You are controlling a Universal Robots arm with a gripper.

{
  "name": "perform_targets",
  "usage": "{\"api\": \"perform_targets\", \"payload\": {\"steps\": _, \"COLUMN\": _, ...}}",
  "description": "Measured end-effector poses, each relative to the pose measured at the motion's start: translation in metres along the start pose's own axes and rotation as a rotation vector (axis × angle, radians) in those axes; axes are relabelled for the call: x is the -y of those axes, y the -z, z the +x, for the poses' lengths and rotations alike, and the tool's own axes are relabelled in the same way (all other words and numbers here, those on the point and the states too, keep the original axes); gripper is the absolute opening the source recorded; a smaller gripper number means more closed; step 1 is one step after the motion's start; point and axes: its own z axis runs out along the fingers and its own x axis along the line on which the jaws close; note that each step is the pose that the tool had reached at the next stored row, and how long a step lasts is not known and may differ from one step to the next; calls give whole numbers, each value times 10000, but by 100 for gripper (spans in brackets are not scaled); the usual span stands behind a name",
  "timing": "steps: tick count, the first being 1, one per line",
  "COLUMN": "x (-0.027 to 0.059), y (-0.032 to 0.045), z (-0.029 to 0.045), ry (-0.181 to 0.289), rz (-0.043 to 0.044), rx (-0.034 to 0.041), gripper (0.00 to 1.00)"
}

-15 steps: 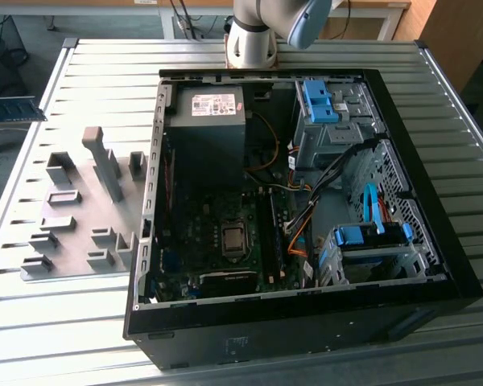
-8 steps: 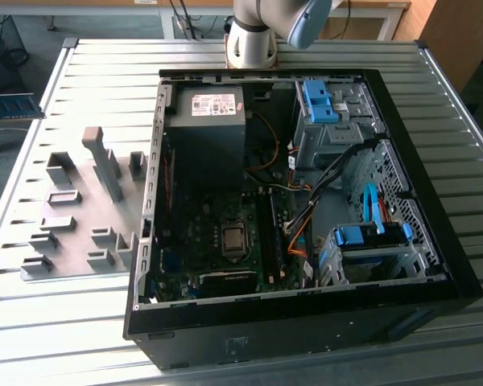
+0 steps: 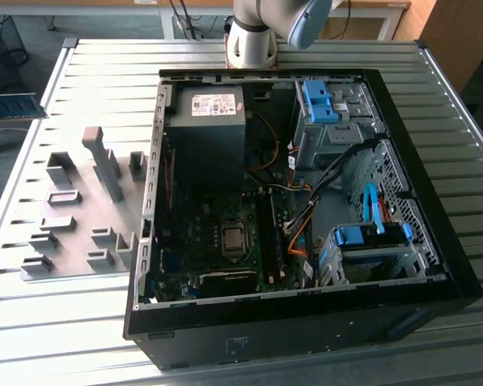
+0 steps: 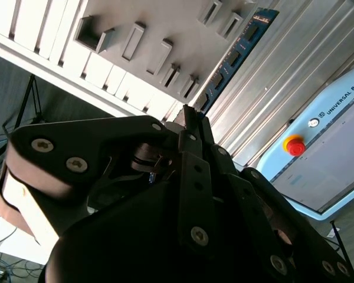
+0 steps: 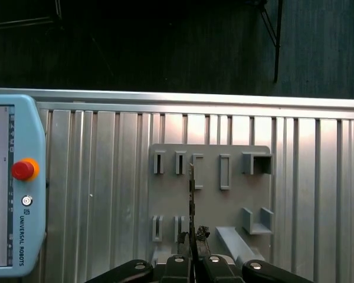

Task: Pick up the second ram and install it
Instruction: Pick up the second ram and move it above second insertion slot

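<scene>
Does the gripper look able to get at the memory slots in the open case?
Probably yes: the case lies open, nothing covers the memory slots, though orange cables run close beside; the gripper holds the second ram.

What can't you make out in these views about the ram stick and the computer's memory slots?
The second ram: cut off by the exterior view's left edge, so its full length is lost.
Its clamped end: covered by the body of the gripper in the second wrist view.
Its chips: unseen in the first wrist view, where it stands edge-on.
The memory slots: too small and dark in the exterior view to tell whether a stick is seated.
</scene>
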Motion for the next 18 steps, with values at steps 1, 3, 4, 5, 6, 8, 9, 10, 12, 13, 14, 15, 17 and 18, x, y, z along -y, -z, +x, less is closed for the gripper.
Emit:
{"api": "perform_targets", "payload": {"steps": 1, "x": 5, "y": 0, "z": 0, "ry": 0, "rz": 0, "rx": 0, "gripper": 14}}
{"api": "perform_targets", "payload": {"steps": 3, "x": 12, "y": -1, "z": 0, "ry": 0, "rz": 2, "rx": 1, "gripper": 14}}
{"api": "perform_targets", "payload": {"steps": 4, "x": 16, "y": 0, "z": 0, "ry": 0, "rz": 1, "rx": 1, "gripper": 14}}
{"api": "perform_targets", "payload": {"steps": 5, "x": 20, "y": 0, "z": 1, "ry": 0, "rz": 1, "rx": 1, "gripper": 14}}
{"api": "perform_targets", "payload": {"steps": 6, "x": 25, "y": 0, "z": 1, "ry": 0, "rz": 0, "rx": 1, "gripper": 14}}
{"api": "perform_targets", "payload": {"steps": 8, "x": 35, "y": 0, "z": 1, "ry": 0, "rz": 1, "rx": 1, "gripper": 14}}
{"api": "perform_targets", "payload": {"steps": 9, "x": 41, "y": 1, "z": 1, "ry": 0, "rz": 0, "rx": 0, "gripper": 14}}
{"api": "perform_targets", "payload": {"steps": 10, "x": 46, "y": 1, "z": 1, "ry": 0, "rz": 0, "rx": 0, "gripper": 14}}
{"api": "perform_targets", "payload": {"steps": 12, "x": 57, "y": 1, "z": 1, "ry": 0, "rz": 0, "rx": 0, "gripper": 14}}
{"api": "perform_targets", "payload": {"steps": 13, "x": 61, "y": 1, "z": 1, "ry": 0, "rz": 1, "rx": 1, "gripper": 14}}
{"api": "perform_targets", "payload": {"steps": 14, "x": 65, "y": 1, "z": 1, "ry": 0, "rz": 1, "rx": 0, "gripper": 14}}
{"api": "perform_targets", "payload": {"steps": 15, "x": 68, "y": 1, "z": 1, "ry": 0, "rz": 1, "rx": 1, "gripper": 14}}
{"api": "perform_targets", "payload": {"steps": 17, "x": 75, "y": 2, "z": 1, "ry": 0, "rz": 0, "rx": 0, "gripper": 14}}
{"api": "perform_targets", "payload": {"steps": 18, "x": 79, "y": 2, "z": 1, "ry": 0, "rz": 1, "rx": 0, "gripper": 14}}
